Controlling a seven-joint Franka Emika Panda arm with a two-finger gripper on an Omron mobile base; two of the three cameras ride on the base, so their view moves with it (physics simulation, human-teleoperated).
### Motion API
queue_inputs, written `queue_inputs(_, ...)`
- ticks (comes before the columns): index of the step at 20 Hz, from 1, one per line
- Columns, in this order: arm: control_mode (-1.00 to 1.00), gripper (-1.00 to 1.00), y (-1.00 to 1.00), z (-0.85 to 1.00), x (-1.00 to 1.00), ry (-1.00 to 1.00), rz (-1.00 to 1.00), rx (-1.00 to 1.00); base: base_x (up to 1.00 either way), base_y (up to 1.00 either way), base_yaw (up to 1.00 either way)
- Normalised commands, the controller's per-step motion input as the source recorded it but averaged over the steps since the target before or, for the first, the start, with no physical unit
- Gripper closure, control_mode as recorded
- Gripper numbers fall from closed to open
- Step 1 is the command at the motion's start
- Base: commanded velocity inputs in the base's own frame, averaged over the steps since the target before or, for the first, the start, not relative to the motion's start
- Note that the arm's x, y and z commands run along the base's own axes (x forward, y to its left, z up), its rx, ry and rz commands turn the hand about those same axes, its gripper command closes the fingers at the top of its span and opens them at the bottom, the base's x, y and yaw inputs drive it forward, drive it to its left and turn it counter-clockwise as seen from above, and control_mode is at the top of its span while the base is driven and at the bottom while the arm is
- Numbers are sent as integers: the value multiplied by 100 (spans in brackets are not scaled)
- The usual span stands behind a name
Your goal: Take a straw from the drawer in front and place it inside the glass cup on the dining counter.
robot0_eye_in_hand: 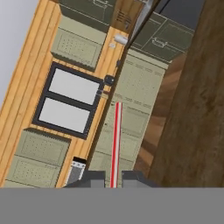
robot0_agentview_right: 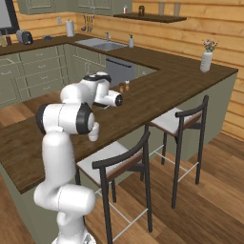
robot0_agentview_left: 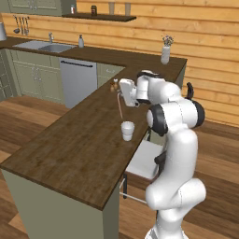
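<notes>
Carrying step in hand: end effector (robot0_agentview_left: 122, 95) clamped on the straw (robot0_agentview_left: 120, 108), just above and slightly behind the glass cup (robot0_agentview_left: 127, 130). Straw gripped at one end between the fingertips (robot0_eye_in_hand: 131, 177), running straight out along the hand view (robot0_eye_in_hand: 115, 144) and, from the left base view, hanging down toward the cup with its lower tip near the rim, not yet inside. Cup standing upright on the dark wood desk (robot0_agentview_left: 74, 140), close to the edge nearest the stool (robot0_agentview_left: 145, 158). Insertion probably next: tip to be brought over the cup's mouth, lowered in, then released. Small cup opening, so little room for misalignment.
</notes>
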Motion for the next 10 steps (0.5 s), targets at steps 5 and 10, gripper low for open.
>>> queue_inputs(5,-100,100,-38,-10,2,0,9,0,0,0,0)
queue_inputs(10,-100,100,-20,-1,-28,0,4,0,0,0,0)
